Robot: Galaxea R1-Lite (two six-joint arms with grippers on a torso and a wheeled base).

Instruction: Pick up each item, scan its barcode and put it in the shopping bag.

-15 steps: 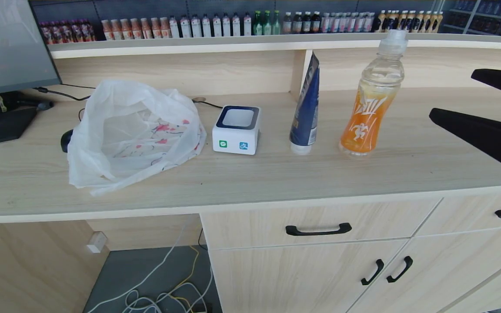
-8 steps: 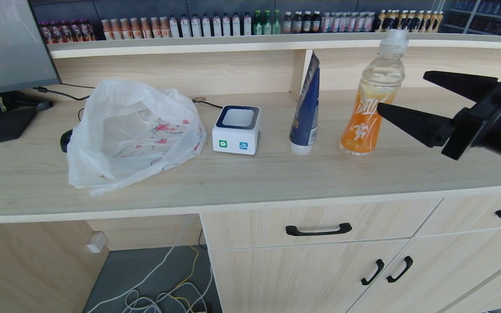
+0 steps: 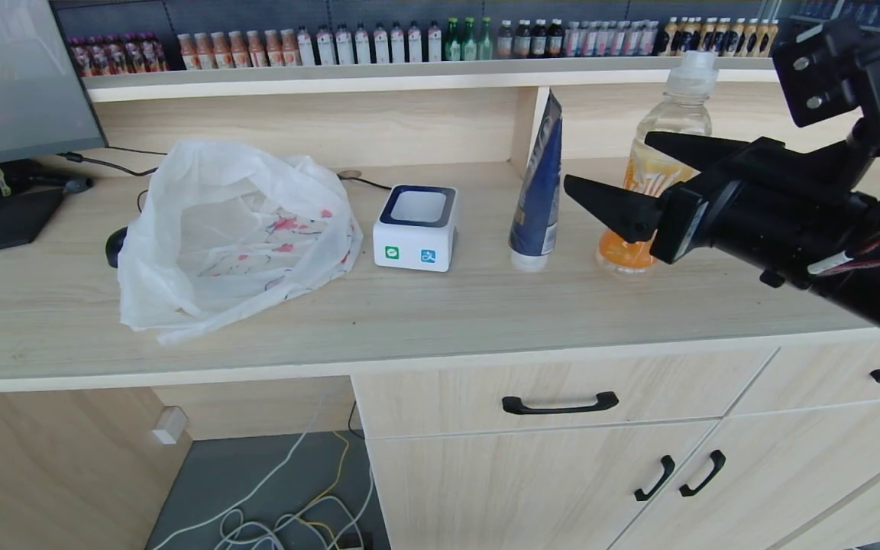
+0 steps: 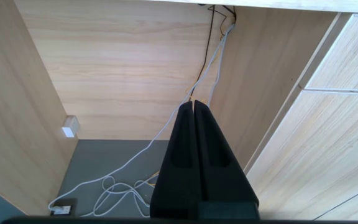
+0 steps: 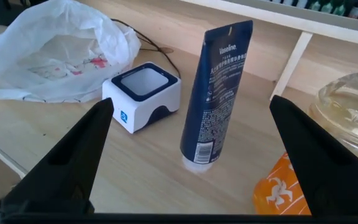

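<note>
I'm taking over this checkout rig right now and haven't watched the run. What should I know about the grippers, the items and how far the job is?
Left gripper: shut, empty, low down by the cabinet under the counter.
Right gripper: open, empty, above the counter, jaws pointing toward the blue tube.
Things: the tube and the orange drink bottle stand upright side by side, to the right of the scanner. The shopping bag lies open to its left.
Done: nothing yet.
Left: pick, scan and bag both items, probably the tube first.
</note>
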